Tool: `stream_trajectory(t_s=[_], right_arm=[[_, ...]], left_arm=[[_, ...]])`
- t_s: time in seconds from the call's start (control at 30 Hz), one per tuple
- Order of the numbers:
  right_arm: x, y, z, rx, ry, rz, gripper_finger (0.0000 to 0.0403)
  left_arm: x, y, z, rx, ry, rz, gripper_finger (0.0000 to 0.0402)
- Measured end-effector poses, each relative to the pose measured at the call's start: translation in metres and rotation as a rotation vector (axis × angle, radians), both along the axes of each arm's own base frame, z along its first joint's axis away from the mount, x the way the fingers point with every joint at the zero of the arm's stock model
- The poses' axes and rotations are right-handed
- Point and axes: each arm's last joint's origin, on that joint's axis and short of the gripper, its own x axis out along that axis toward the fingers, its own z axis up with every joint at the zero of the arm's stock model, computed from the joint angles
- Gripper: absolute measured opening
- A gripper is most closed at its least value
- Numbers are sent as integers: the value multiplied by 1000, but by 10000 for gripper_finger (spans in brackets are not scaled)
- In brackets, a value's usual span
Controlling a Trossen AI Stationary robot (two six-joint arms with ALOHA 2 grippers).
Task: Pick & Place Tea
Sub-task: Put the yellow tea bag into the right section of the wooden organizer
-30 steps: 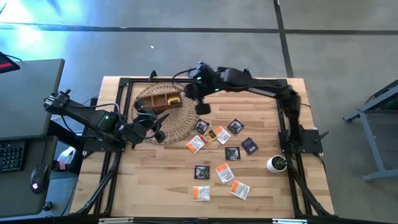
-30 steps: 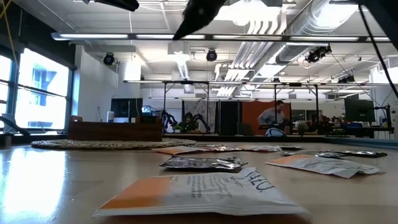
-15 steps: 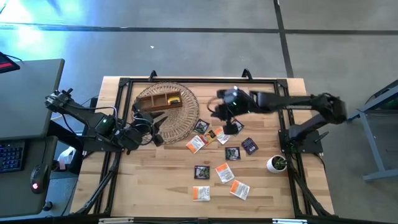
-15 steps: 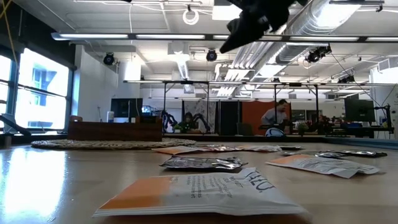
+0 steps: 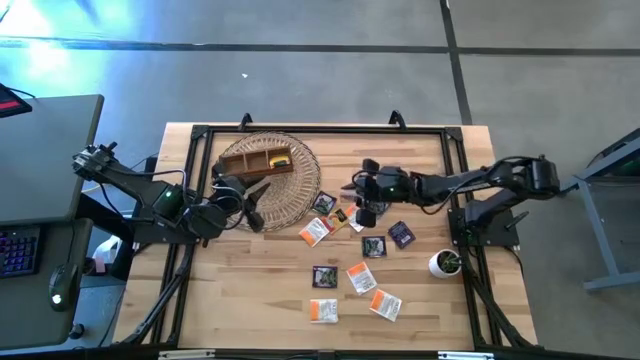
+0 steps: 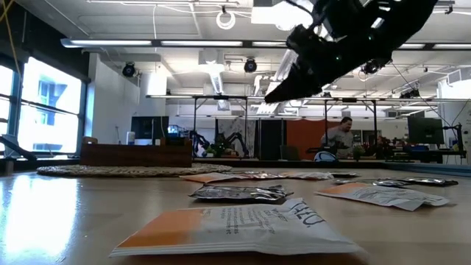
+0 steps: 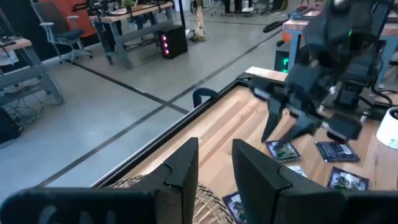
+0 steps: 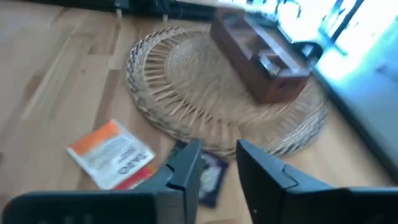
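The right pincer (image 5: 362, 197) is hovering right of the frame's centre in the high view, above the upper end of the scattered tea sachets (image 5: 355, 250). Its fingers (image 8: 184, 167) are standing apart with nothing between them, as the right wrist view shows, where a dark sachet (image 8: 208, 174) is lying on the wood partly behind them and a white and orange sachet (image 8: 112, 154) is lying off to the left. In the low view this pincer is hanging in the upper right of the frame, well clear of the worktop (image 5: 270, 260).

The sachets are lying loose on the worktop, spreading from the centre of the high view down toward the lower middle, some white with orange print, some dark. One of the upper ones is sitting just beside the edge of the round woven mat (image 5: 290, 195). The brown wooden box (image 5: 256, 162) is resting on that mat in the upper left part of the worktop; something yellow, possibly a sachet, is showing in one of its compartments, though the view is too coarse to be sure.

The left pincer (image 5: 251, 206) is waiting at the left edge of the mat, its fingers (image 7: 182, 171) parted and empty. A small white pot with a plant (image 5: 445, 263) is standing near the worktop's right edge.
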Motion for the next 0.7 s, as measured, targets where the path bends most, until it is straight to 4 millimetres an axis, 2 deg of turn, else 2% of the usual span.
stream_trajectory(t_s=[0.13,0.4,0.53,0.7], right_arm=[[7,3,-24,131,65,-2,135],[26,-5,-73,195,211,-106,160],[34,-12,-84,212,246,-124,163],[33,-19,-86,276,261,-144,158]], left_arm=[[0,0,1,-3,-8,0,97],[0,0,1,-3,-7,-2,97],[0,0,1,2,-1,-4,97],[0,0,0,5,2,-5,97]])
